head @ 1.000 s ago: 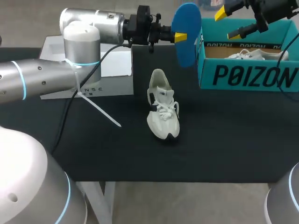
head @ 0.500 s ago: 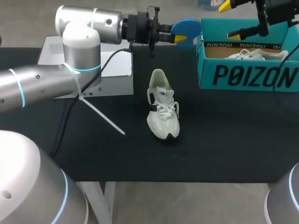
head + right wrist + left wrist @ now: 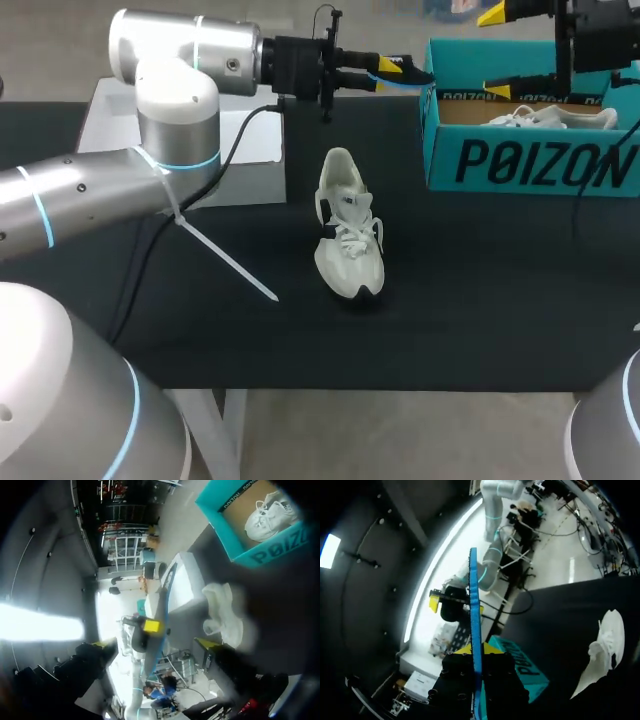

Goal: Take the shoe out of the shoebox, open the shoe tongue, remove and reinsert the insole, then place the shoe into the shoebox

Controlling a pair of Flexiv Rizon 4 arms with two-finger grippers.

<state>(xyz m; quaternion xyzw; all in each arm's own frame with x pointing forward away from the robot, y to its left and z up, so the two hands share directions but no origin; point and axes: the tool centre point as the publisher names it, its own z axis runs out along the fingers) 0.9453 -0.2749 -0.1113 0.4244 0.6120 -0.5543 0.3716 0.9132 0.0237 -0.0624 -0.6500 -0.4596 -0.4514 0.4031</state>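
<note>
Change: within the last second the left gripper (image 3: 398, 70) has rolled over, so the insole (image 3: 405, 72), which was a broad blue disc facing the head camera, now shows only as a thin edge. The shoe has not moved.
Table (image 3: 500, 300): covered in black cloth, bearing everything below.
Left arm (image 3: 170, 110): comes in from the left and reaches across the far side of the table, wrist level, above the white box.
Shoebox (image 3: 530, 165): teal, open, at the far right of the table. A second shoe (image 3: 550, 118), white, lies inside it.
White box (image 3: 250, 150): at the far left, partly behind the left arm.
Shoe (image 3: 348, 225): pale, upright on its sole at mid-table, toe toward the near edge, well apart from the shoebox.
Insole: blue, held in the air just beside the shoebox's near-left corner. In the left wrist view it is a straight blue line (image 3: 473, 625) running out ahead of the fingers.
Left gripper (image 3: 476, 652): narrow, its yellow tips pinching the insole from both sides.
Right gripper (image 3: 508, 50): above the shoebox's far-left part, jaws wide apart, nothing between them.
</note>
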